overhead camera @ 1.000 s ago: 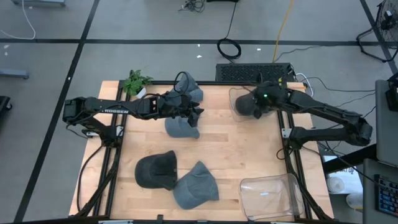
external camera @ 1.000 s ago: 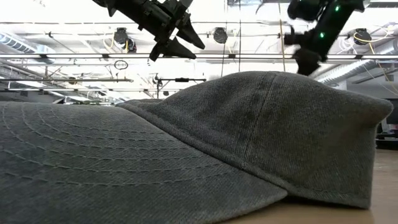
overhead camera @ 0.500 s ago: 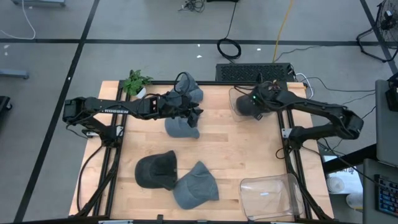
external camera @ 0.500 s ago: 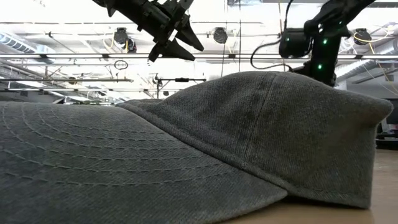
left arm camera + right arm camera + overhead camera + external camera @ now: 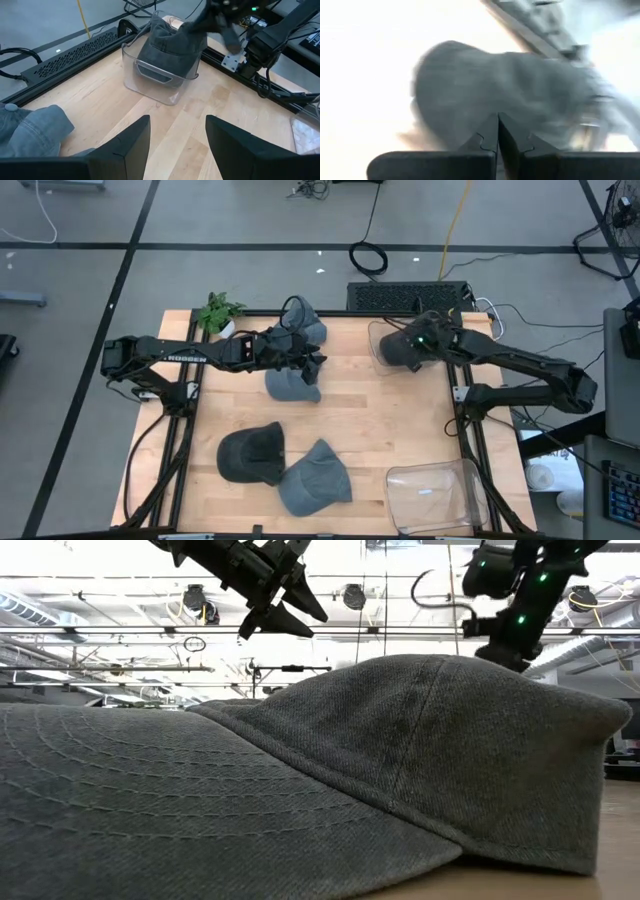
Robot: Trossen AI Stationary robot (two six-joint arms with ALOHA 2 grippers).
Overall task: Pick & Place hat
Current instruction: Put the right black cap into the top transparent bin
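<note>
- The landmark is the clear plastic bin (image 5: 380, 345) at the far right part of the light wooden table (image 5: 370, 420); in the left wrist view (image 5: 165, 80) it is a transparent tub with a dark grey denim hat (image 5: 172, 42) sitting inside it.
- The right gripper (image 5: 412, 350) is over that bin, right at the dark hat (image 5: 398, 352); its two dark fingers (image 5: 485, 140) are pressed together with no gap, and the hat's fabric fills the view just beyond them. Whether any cloth is pinched between them cannot be told.
- The left gripper (image 5: 318, 367) hangs in the air well to the left of the bin, its fingers (image 5: 125, 150) about half open and holding nothing.
- Directly beneath the left gripper lies a blue-grey denim cap (image 5: 292, 386), and another pale blue one (image 5: 308, 330) lies just behind it, both left of the bin.
- Farther from the bin, toward the near edge, sit a black cap (image 5: 252, 452) and a grey-blue cap (image 5: 315, 478), touching each other.
- A second clear bin (image 5: 435, 495) stands at the near right corner.
- A small green potted plant (image 5: 217, 313) stands at the far left corner.
</note>
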